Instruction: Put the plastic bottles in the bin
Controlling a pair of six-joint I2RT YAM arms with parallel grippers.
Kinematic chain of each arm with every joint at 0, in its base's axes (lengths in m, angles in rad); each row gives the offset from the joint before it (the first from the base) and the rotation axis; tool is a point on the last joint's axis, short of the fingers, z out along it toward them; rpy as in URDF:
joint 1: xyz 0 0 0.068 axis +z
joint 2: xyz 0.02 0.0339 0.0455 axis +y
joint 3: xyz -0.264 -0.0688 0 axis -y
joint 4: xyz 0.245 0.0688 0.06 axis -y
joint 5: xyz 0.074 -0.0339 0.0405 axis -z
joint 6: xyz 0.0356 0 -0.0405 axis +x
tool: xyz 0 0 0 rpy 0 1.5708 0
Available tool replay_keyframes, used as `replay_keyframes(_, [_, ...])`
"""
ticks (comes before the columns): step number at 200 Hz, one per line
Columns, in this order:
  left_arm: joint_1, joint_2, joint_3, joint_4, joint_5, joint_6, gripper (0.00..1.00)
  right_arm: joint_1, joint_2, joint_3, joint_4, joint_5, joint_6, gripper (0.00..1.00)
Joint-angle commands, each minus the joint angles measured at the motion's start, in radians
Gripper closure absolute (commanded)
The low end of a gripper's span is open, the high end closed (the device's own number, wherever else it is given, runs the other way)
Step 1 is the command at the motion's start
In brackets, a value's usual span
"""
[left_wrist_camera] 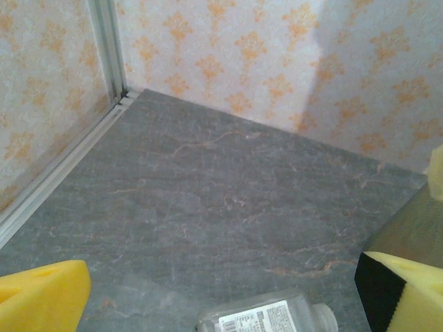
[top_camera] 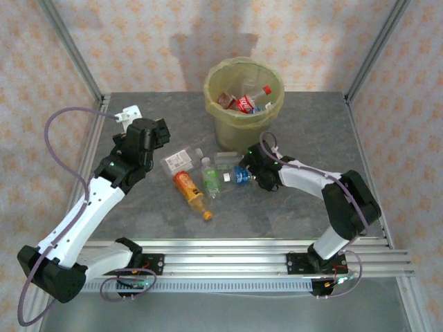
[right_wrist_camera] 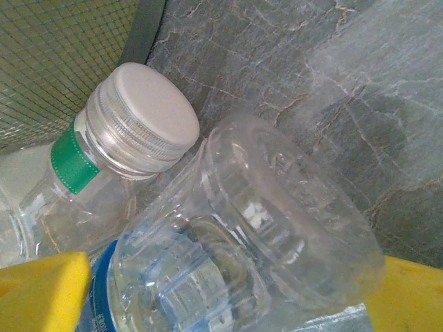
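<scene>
1. The plastic bottles are in two places; a few, a red-labelled bottle among them, lie inside the bin at the far middle of the table; the rest lie in a cluster on the table just in front of it.
2. In that cluster we see an orange bottle nearest the arms, a white-labelled bottle just behind it and a blue-labelled bottle on the right.
3. The right gripper is down at the blue-labelled bottle; in the right wrist view its yellow pads stand wide apart on either side of it; we cannot tell whether they touch it; a white-capped bottle with a green band lies just beside.
4. The left gripper is spread wide over bare table; the white-labelled bottle lies at the lower edge of the left wrist view.
</scene>
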State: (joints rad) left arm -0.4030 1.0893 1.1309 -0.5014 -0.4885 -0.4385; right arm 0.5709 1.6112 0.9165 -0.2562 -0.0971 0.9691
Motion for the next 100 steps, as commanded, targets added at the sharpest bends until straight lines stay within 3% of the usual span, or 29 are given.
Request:
replay_keyframes(1, [0.01, -0.006, -0.028, -0.065, -0.037, -0.04, 0.0, 0.006, 0.012, -0.022, 0.012, 0.04, 0.006, 0.03])
replay_keyframes(100, [0.012, -0.022, -0.05, -0.087, -0.032, -0.056, 0.0, 0.006, 0.026, -0.066, -0.027, 0.089, -0.015, 0.17])
